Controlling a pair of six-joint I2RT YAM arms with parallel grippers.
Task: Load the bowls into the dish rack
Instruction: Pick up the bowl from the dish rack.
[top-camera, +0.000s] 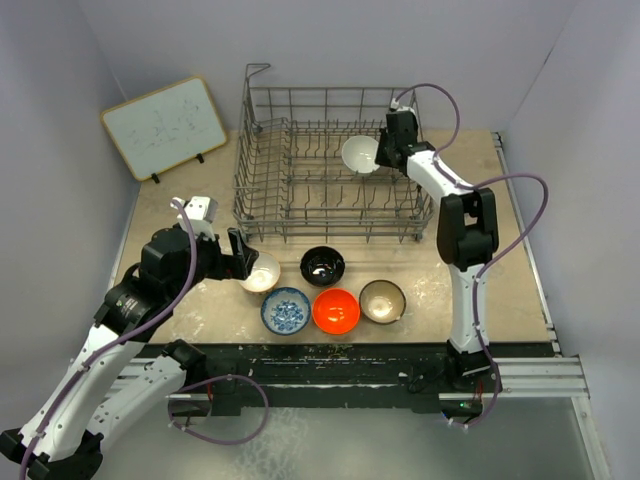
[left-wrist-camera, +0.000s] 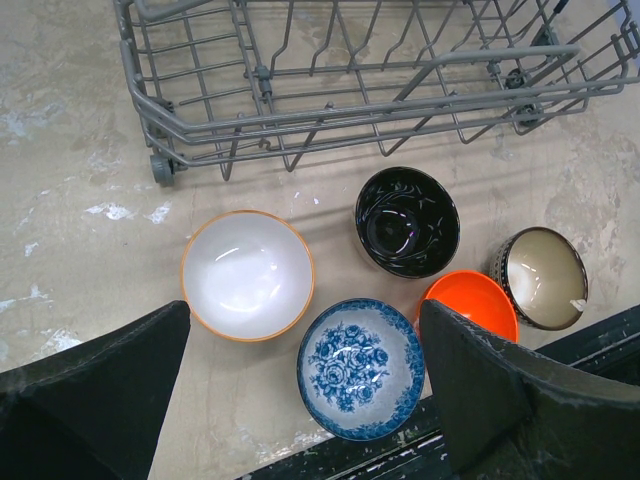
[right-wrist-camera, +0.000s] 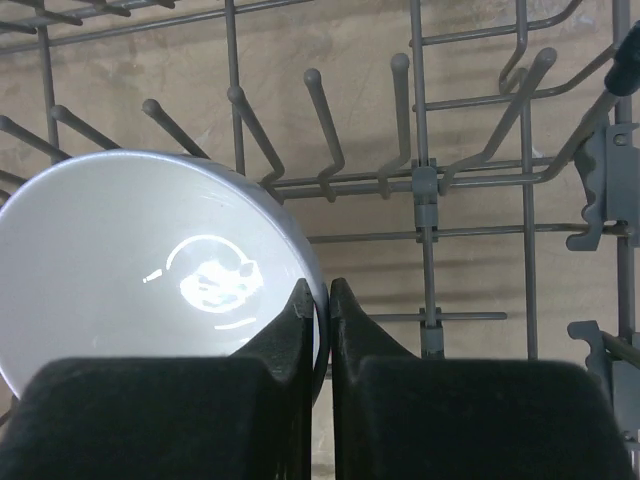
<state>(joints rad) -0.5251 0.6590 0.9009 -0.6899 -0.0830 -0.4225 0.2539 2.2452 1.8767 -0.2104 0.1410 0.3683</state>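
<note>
My right gripper (top-camera: 381, 156) (right-wrist-camera: 320, 296) is shut on the rim of a white bowl (top-camera: 359, 154) (right-wrist-camera: 150, 260), holding it tilted among the tines inside the dish rack (top-camera: 300, 226) (right-wrist-camera: 425, 182). The other bowls sit on the table in front of the rack: cream with an orange rim (top-camera: 262, 272) (left-wrist-camera: 248, 275), glossy black (top-camera: 322, 265) (left-wrist-camera: 407, 221), blue-and-white (top-camera: 285, 311) (left-wrist-camera: 360, 368), orange-red (top-camera: 336, 311) (left-wrist-camera: 470, 300), and brown-rimmed (top-camera: 382, 300) (left-wrist-camera: 543, 277). My left gripper (top-camera: 245, 258) (left-wrist-camera: 305, 332) hangs wide open above the cream and blue bowls, holding nothing.
A white board (top-camera: 165, 125) leans at the back left. The rack's loop handle (top-camera: 258, 70) rises at its far left corner. The table's near edge runs just below the front row of bowls.
</note>
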